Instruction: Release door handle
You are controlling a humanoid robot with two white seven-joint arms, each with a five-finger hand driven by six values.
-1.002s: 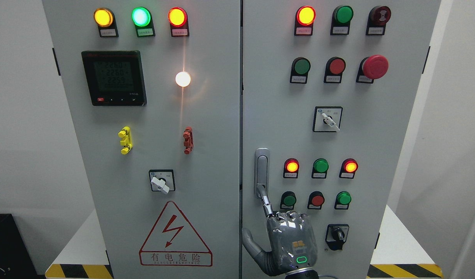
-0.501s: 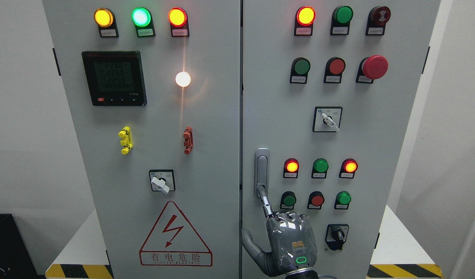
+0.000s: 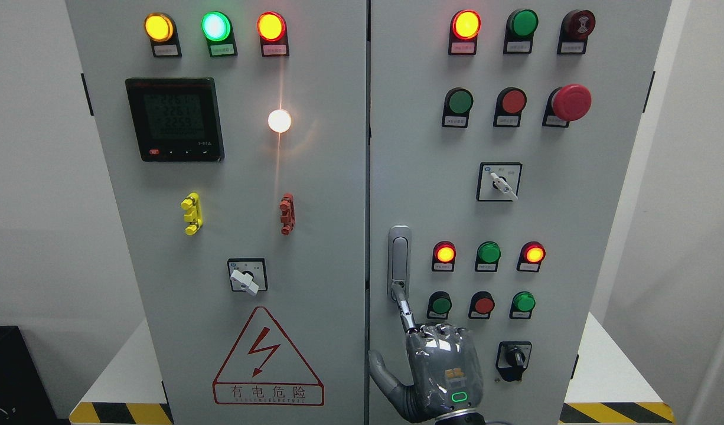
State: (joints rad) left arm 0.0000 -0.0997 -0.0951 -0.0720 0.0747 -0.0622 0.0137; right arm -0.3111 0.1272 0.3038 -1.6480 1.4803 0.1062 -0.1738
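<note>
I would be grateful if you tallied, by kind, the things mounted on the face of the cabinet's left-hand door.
Round lit indicator lamps: 4
Black digital meter: 1
Plastic clips, one yellow and one red: 2
White-knobbed rotary switch: 1
Red triangular lightning warning sign: 1
Total: 9

My right hand (image 3: 442, 369) is glossy grey with jointed metal fingers (image 3: 404, 308), an orange patch and a glowing green ring near the wrist
</note>
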